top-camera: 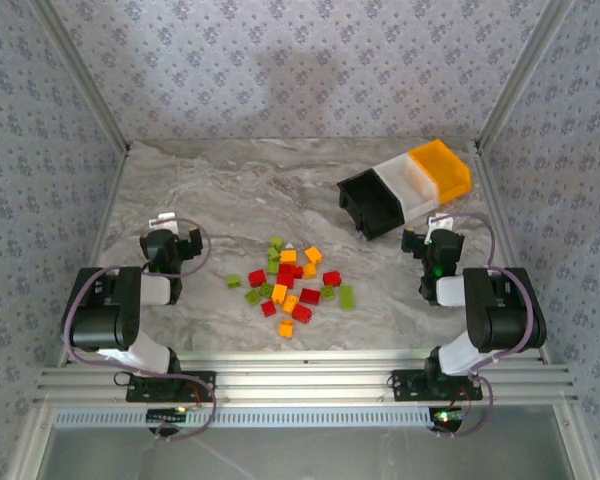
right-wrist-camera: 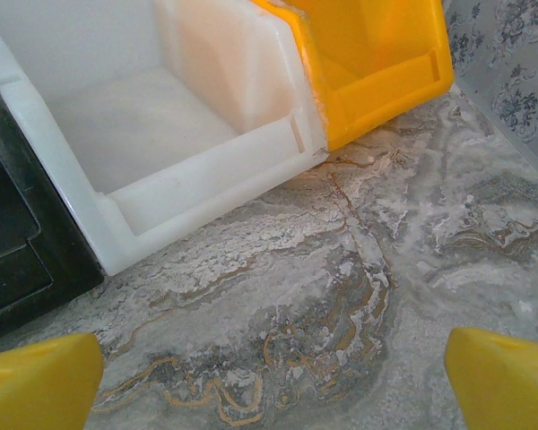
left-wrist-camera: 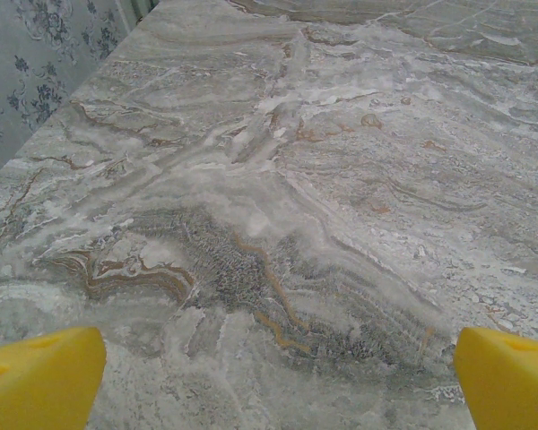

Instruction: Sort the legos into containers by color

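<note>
The left gripper [left-wrist-camera: 278, 390] and right gripper [right-wrist-camera: 273, 390] are holding their fingers wide apart, gripping nothing. The legos [top-camera: 288, 280] are lying at the left gripper's four o'clock, and the containers [top-camera: 405, 188] are sitting at the right gripper's eleven o'clock.

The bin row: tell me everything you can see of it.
The bin row is three open-top plastic bins joined in a line: black bin, white bin, orange bin. It lies diagonally on the marble-look table, far right, low front lips facing the arms. The insides that show hold no bricks. The right end effector sits before it, apart.
</note>
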Robot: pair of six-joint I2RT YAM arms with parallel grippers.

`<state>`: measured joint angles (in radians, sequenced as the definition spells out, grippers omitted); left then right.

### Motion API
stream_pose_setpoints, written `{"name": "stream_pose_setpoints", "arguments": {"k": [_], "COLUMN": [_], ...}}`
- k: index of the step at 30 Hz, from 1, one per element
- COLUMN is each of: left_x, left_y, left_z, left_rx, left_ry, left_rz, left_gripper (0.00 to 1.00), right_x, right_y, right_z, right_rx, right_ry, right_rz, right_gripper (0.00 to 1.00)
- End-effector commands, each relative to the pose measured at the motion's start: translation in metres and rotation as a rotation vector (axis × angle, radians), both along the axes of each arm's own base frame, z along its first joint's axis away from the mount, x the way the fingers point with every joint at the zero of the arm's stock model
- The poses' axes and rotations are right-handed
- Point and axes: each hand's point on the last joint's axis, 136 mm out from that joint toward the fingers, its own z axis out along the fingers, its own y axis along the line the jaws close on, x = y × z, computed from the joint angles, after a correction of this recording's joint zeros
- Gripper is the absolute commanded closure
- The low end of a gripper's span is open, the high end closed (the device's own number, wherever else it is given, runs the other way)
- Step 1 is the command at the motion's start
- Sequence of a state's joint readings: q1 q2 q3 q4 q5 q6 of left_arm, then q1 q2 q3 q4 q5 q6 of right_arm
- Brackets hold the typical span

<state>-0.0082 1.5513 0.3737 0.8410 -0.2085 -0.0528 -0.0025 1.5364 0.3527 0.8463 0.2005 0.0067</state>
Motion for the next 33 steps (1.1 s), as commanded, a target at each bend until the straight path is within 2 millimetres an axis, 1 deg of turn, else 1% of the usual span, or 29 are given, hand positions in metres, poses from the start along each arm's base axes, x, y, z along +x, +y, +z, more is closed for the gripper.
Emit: {"name": "stream_pose_setpoints", "arguments": {"k": [1, 3, 5, 6, 8, 11, 13, 16, 18, 19, 20, 21, 22, 23, 24, 25, 26, 27, 28, 29, 31, 33], "left_x": [0.008, 0.009, 0.009, 0.007, 0.007, 0.001, -0.002, -0.005, -0.007, -0.008, -0.010, -0.015, -0.023, -0.033, -0.047, -0.052, -0.050, -0.051, -0.051, -0.048, -0.042, -0.031], "left_y": [-0.003, -0.003, -0.002, -0.003, -0.003, 0.000, 0.001, 0.002, 0.004, 0.008, 0.015, 0.027, 0.039, 0.052, 0.060, 0.065, 0.064, 0.063, 0.060, 0.056, 0.046, 0.027], "left_z": [0.016, 0.017, 0.026, 0.034, 0.050, 0.071, 0.087, 0.117, 0.139, 0.149, 0.159, 0.165, 0.167, 0.166, 0.154, 0.152, 0.154, 0.154, 0.156, 0.160, 0.164, 0.163], "left_rx": [-0.004, -0.004, 0.006, 0.014, 0.015, 0.015, 0.006, -0.046, -0.130, -0.175, -0.241, -0.326, -0.406, -0.504, -0.634, -0.698, -0.727, -0.773, -0.798, -0.807, -0.812, -0.826], "left_ry": [-0.046, -0.051, -0.040, -0.013, -0.021, -0.068, -0.110, -0.202, -0.287, -0.324, -0.364, -0.397, -0.417, -0.425, -0.397, -0.405, -0.423, -0.440, -0.439, -0.433, -0.366, -0.274], "left_rz": [-0.013, -0.014, -0.001, 0.000, 0.000, 0.016, 0.026, 0.044, 0.081, 0.114, 0.174, 0.274, 0.374, 0.490, 0.618, 0.653, 0.629, 0.619, 0.585, 0.531, 0.481, 0.391], "left_gripper": [0.00, 0.00, 0.01, 0.01, 0.01, 0.01, 0.01, 0.00, 0.01, 0.01, 0.00, 0.01, 0.00, 0.00, 0.00, 0.00, 0.00, 0.00, 0.00, 0.00, 0.00, 0.01], "right_x": [0.007, 0.007, 0.005, 0.004, 0.004, 0.003, 0.005, 0.003, -0.004, -0.007, -0.013, -0.020, -0.027, -0.036, -0.035, -0.029, -0.021, -0.018, -0.015, -0.011, -0.003, 0.006], "right_y": [0.000, 0.000, -0.003, -0.006, -0.006, -0.008, -0.012, -0.016, -0.025, -0.030, -0.036, -0.045, -0.051, -0.058, -0.056, -0.056, -0.054, -0.051, -0.047, -0.037, -0.020, 0.004], "right_z": [0.014, 0.013, 0.016, 0.020, 0.025, 0.033, 0.041, 0.057, 0.075, 0.083, 0.089, 0.093, 0.092, 0.087, 0.082, 0.084, 0.090, 0.090, 0.093, 0.095, 0.100, 0.103], "right_rx": [0.008, 0.008, 0.007, 0.011, 0.007, -0.006, 0.011, 0.019, 0.013, 0.035, 0.099, 0.178, 0.285, 0.440, 0.543, 0.580, 0.610, 0.628, 0.625, 0.608, 0.569, 0.503], "right_ry": [-0.043, -0.043, -0.050, -0.042, -0.046, 0.006, 0.046, 0.049, 0.017, -0.009, -0.032, -0.058, -0.069, -0.074, -0.049, -0.054, -0.090, -0.098, -0.096, -0.070, -0.014, 0.077], "right_rz": [0.003, 0.003, -0.014, -0.035, -0.034, -0.060, -0.100, -0.154, -0.245, -0.294, -0.357, -0.439, -0.515, -0.607, -0.589, -0.537, -0.483, -0.451, -0.404, -0.326, -0.227, -0.120], "right_gripper": [0.00, 0.00, 0.00, 0.00, 0.00, 0.00, 0.00, 0.00, 0.00, 0.00, 0.00, 0.00, 0.00, 0.00, 0.00, 0.00, 0.00, 0.00, 0.00, 0.00, 0.00, 0.00]}}
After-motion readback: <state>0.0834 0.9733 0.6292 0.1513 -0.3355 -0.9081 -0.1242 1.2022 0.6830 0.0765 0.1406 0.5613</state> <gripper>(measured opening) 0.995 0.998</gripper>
